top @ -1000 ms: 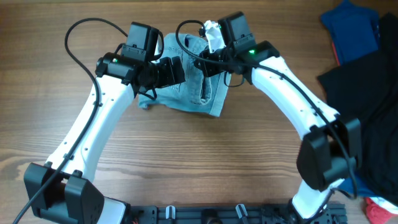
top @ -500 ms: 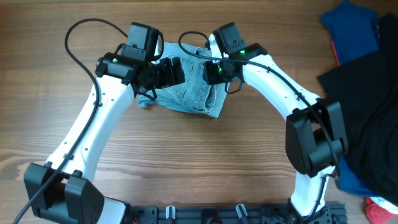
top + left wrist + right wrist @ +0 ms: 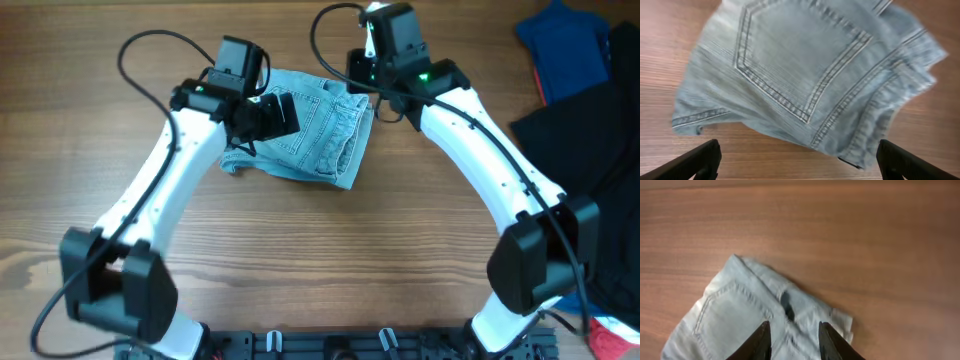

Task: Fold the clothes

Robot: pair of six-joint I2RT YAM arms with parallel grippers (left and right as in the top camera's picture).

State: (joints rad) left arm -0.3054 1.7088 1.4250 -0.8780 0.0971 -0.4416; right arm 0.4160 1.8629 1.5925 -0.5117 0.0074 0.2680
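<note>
The light blue denim shorts (image 3: 312, 128) lie bunched and folded over on the wooden table, a stitched back pocket facing up. My left gripper (image 3: 272, 115) hovers over their left part. In the left wrist view (image 3: 800, 165) it is open wide, its fingers (image 3: 702, 159) far apart, with the shorts (image 3: 805, 65) just beyond them. My right gripper (image 3: 372, 78) is at the shorts' far right corner. In the right wrist view (image 3: 796, 341) it is open, and the waistband corner (image 3: 790, 310) lies below between the fingers.
A black garment (image 3: 590, 150) lies at the right edge of the table with a royal-blue garment (image 3: 565, 45) behind it. Something red (image 3: 610, 340) shows at the bottom right corner. Bare wood surrounds the shorts.
My right gripper has let go of the raised corner and drawn back to the far right of the shorts. The shorts now lie flatter. My left gripper has moved slightly down.
</note>
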